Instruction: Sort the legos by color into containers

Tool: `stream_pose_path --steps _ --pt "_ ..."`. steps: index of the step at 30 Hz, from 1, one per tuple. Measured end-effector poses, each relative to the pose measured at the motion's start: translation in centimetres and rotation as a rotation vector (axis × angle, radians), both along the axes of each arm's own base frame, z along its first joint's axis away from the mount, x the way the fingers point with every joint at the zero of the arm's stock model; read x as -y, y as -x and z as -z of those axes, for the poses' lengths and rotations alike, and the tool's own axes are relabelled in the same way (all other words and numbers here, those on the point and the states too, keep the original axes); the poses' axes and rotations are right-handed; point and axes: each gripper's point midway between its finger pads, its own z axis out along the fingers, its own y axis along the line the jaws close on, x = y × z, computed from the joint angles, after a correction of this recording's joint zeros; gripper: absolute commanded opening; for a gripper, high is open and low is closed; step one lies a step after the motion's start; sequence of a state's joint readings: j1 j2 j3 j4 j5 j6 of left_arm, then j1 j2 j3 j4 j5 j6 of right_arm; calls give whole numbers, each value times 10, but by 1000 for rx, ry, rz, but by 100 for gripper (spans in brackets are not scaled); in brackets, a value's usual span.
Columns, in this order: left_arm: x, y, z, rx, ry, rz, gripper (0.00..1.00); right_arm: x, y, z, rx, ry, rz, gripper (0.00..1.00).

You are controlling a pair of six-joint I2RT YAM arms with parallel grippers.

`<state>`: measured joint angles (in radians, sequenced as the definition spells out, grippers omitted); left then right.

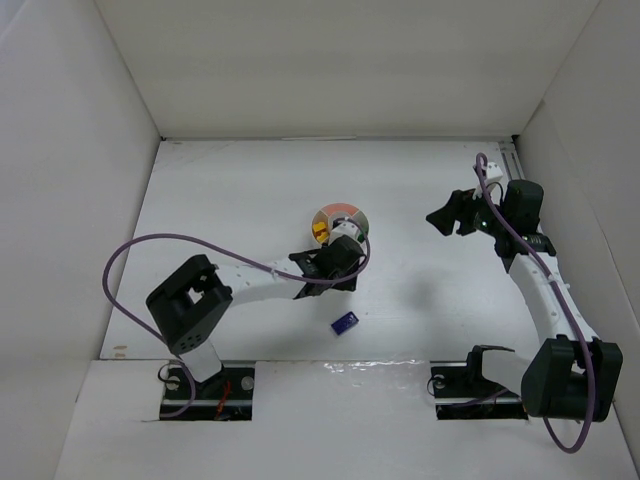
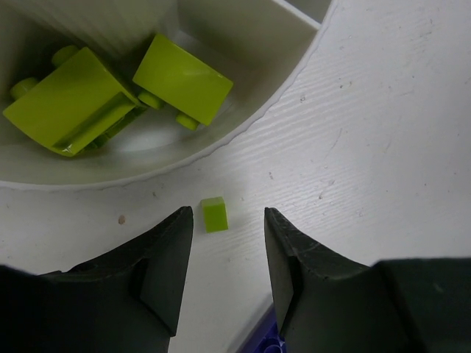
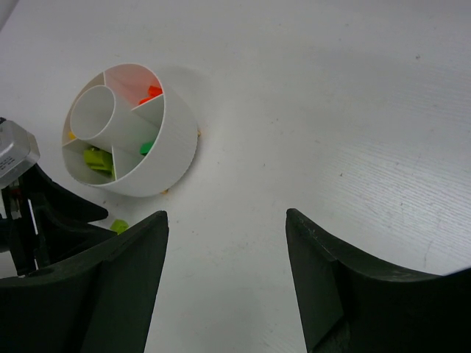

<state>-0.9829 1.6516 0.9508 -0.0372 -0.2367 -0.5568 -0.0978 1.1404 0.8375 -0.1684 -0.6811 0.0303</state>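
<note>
The loose lime lego lies flat on the table, just outside the rim of the white dish, beside the compartment holding 2 larger lime bricks. It is judged rigid, very light and smooth-sided, so an off-centre pinch may make it skid or pop out. Grip its 2 opposite flat sides, centred. The left gripper is poised just short of it, jaws apart and empty. The right gripper hangs well apart, jaws wide and empty.
</note>
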Motion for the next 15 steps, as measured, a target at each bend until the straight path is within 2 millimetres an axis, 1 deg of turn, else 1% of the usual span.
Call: stream_pose_path --steps 8,12,13,15 --pt "-2 -1 14 -7 -32 -9 39 0 0 0 3 4 -1 70" --pt "-2 -2 16 -3 -39 -14 37 0 0 0 5 6 -2 70" --pt "-3 -2 17 -5 -41 -14 33 0 0 0 5 6 -2 70" --pt "-3 -2 19 -6 -43 -17 32 0 0 0 4 6 -2 70"
